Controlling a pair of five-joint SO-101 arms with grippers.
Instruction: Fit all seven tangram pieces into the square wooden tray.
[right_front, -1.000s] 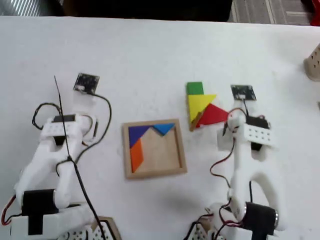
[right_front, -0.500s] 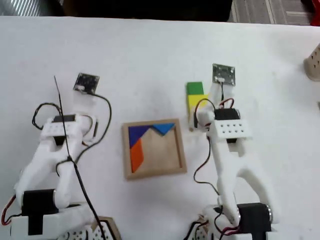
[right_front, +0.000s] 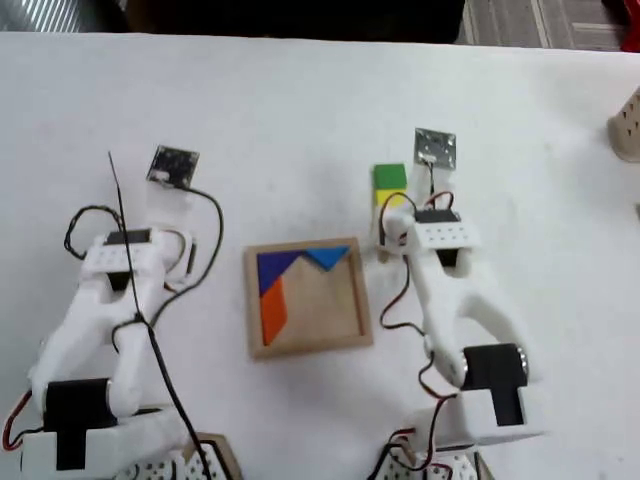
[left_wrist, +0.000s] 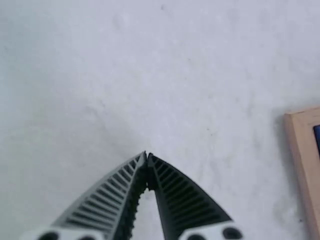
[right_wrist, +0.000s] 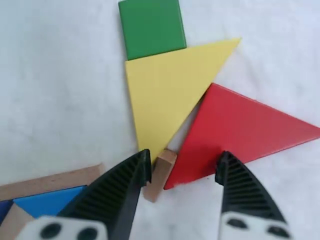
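Note:
The square wooden tray (right_front: 364, 296) lies at mid-table and holds a purple triangle (right_front: 275, 268), a blue triangle (right_front: 327, 258) and an orange parallelogram (right_front: 273, 308). To its right sit a green square (right_wrist: 151, 27), a yellow triangle (right_wrist: 167, 90), a red triangle (right_wrist: 240, 130) and a small wood-coloured piece (right_wrist: 161, 174). My right gripper (right_wrist: 184, 157) is open just above them, its fingers straddling the wood-coloured piece and the red triangle's near corner. My left gripper (left_wrist: 146, 157) is shut over bare table, left of the tray's edge (left_wrist: 302, 160).
White tabletop all around. A tan perforated object (right_front: 627, 125) stands at the far right edge. The right arm (right_front: 450, 290) covers most of the loose triangles in the high view; the green square (right_front: 390, 177) shows beyond it. The left arm (right_front: 110, 290) rests left of the tray.
The right arm has swung left and forward over the red and yellow triangles, hiding them in the high view. The left arm has not moved.

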